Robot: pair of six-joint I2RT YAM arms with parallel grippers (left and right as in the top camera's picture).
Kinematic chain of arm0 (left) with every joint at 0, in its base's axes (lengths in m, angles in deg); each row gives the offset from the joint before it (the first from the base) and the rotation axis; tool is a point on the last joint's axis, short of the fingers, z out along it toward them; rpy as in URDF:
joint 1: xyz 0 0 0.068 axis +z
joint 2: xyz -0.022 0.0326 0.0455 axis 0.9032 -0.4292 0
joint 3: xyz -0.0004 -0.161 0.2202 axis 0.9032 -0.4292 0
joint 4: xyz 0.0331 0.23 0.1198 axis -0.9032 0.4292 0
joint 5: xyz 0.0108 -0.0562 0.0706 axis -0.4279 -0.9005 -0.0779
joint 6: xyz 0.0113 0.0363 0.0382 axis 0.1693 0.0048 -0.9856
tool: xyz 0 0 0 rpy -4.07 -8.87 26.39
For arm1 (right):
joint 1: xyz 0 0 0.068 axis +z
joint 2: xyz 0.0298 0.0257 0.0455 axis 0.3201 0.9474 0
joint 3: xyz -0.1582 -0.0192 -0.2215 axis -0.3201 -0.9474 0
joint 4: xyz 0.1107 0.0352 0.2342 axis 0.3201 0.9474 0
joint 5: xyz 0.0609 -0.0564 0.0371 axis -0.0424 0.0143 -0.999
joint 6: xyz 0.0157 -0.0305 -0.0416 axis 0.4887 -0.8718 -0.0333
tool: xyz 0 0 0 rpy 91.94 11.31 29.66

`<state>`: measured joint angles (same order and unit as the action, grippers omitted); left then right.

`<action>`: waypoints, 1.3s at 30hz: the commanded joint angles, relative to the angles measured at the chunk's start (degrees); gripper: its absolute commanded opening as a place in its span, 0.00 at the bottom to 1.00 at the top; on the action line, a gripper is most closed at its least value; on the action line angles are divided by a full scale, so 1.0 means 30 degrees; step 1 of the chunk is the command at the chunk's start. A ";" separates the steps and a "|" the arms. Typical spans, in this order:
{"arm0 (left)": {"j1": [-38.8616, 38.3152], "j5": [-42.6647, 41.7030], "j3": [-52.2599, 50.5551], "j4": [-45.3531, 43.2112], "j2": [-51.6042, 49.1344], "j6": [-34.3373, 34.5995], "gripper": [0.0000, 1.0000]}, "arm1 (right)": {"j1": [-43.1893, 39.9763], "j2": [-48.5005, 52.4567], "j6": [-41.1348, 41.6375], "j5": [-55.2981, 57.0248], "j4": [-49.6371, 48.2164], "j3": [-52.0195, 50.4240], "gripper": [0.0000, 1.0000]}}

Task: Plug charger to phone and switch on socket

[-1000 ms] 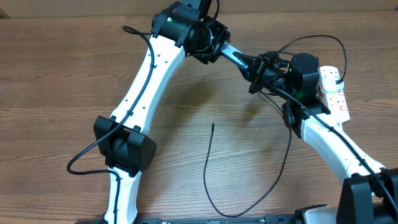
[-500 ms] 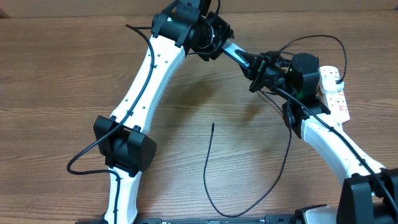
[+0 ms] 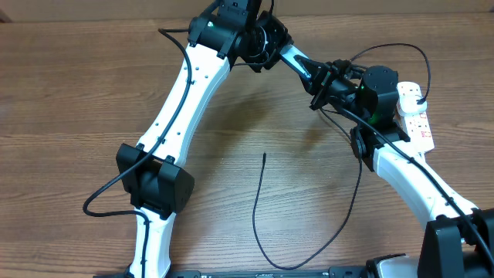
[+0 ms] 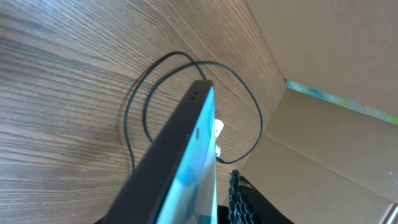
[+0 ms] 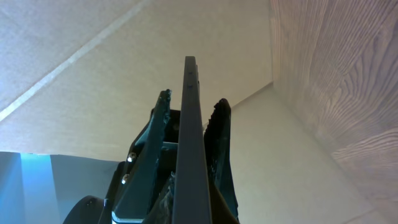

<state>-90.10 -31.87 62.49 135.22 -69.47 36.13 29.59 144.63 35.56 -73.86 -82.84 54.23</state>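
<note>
from the left of the wooden counter (image 3: 69, 100) the left arm reaches up and across toward the back middle. below it the charger (image 3: 257, 205) lies loose on the counter. its small tip points up the counter with nothing touching it, and the thin black line bends round near the front edge and runs up again toward the right arm. the left gripper (image 3: 276, 49) is up off the counter at the back and is still open at one end of the phone (image 3: 297, 62). the phone slants down to the right in the air, turned on edge so that only a narrow strip of its light-blue screen shows from above. in the left wrist view the phone fills the middle, dark rim toward the camera, well clear of the counter. the right gripper (image 3: 319, 76) meets the phone's other end, and its own camera shows its two black fingers (image 5: 163, 130) clenched on either face of the phone's thin edge. farthest right, the white socket (image 3: 417, 120) lies on the counter just beside the right arm, apart from the phone.
</note>
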 commanded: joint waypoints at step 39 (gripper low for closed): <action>0.0627 -0.2382 -0.0044 -0.3111 0.0204 -0.0503 0.37 | 0.0073 -0.0124 0.2630 0.1545 -0.3169 0.0408 0.04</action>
<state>-88.20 -38.06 62.49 126.23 -69.47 35.28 29.59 144.68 35.56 -70.06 -90.93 54.23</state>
